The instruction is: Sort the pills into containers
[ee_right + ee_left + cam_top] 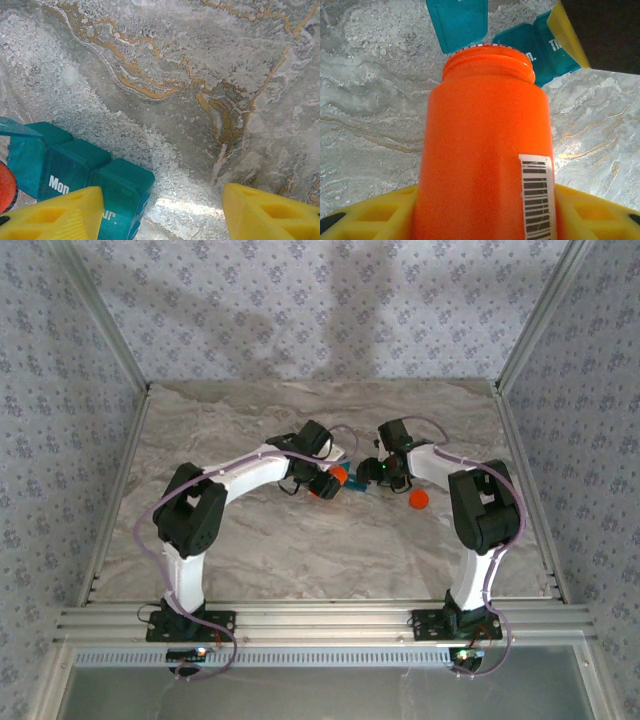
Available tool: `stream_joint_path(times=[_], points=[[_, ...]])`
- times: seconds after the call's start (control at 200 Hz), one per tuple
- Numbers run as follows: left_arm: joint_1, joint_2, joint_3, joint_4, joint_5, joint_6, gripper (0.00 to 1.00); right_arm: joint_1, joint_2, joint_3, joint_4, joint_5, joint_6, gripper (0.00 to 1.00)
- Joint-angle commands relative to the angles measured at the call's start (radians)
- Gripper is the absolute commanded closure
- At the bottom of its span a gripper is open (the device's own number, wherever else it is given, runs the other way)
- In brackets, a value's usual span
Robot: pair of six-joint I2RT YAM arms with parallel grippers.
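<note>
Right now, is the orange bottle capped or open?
Open: the bottle has a bare threaded neck with no cap on it.

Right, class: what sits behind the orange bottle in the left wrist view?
The teal pill organiser, with one lid raised. The orange bottle covers its middle, so those compartments' contents are hidden.

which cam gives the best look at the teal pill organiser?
Right wrist: the pill organiser sits close, closed compartments with lid lettering readable. Left wrist shows an open lid and two compartments beyond the mouth of the orange bottle, partly blocked. Top external gives a tiny teal sliver.
</note>
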Motion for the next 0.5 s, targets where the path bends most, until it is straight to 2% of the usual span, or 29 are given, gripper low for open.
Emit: stream_joint_path(times=[0.0, 0.495], points=[[-0.005, 0.017, 0.053, -0.049, -0.021, 0.018, 1.0, -0.003, 0.025, 0.018, -0.039, 0.012, -0.004, 0.35], [-0.005, 0.064, 0.138, -0.135, -0.035, 0.034, 1.0, -0.005, 0.031, 0.018, -0.04, 0.008, -0.001, 0.35]])
